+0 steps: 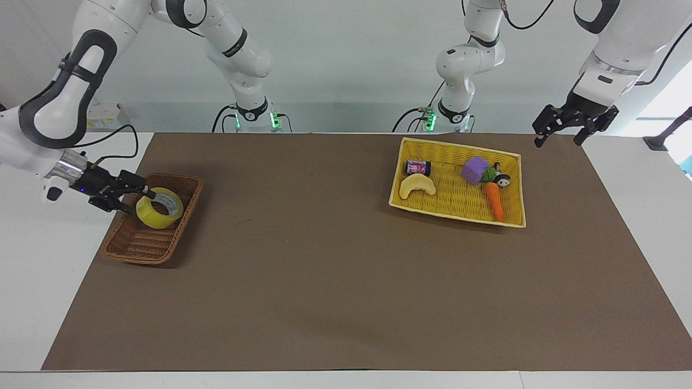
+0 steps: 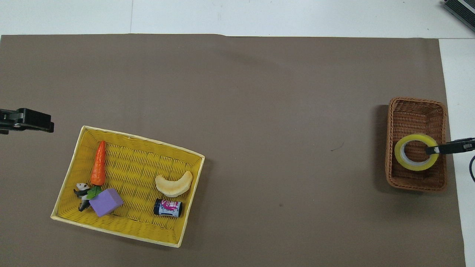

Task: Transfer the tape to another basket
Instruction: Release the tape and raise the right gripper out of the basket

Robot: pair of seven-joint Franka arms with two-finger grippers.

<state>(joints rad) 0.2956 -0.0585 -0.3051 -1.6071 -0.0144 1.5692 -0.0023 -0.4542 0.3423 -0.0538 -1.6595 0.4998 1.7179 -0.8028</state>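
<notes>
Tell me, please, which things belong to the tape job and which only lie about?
Job: tape, brown basket, right gripper at the tape.
Lying about: yellow basket, carrot, purple block, crescent toy, small can, panda figure; left gripper waits.

The tape [image 1: 159, 207], a wide roll of translucent yellow packing tape with a pale grey-white core, is sitting inside the basket [image 1: 141, 244], tilted so that its open centre is facing up and toward the middle of the worktop. In the overhead view the tape [image 2: 415, 152] is showing as a ring, lying in the half of the basket [image 2: 416, 110] nearer to the robots. The basket is a small rectangular one of brown woven wicker with sloping sides, resting on the brown mat at the right arm's end of the worktop.
</notes>
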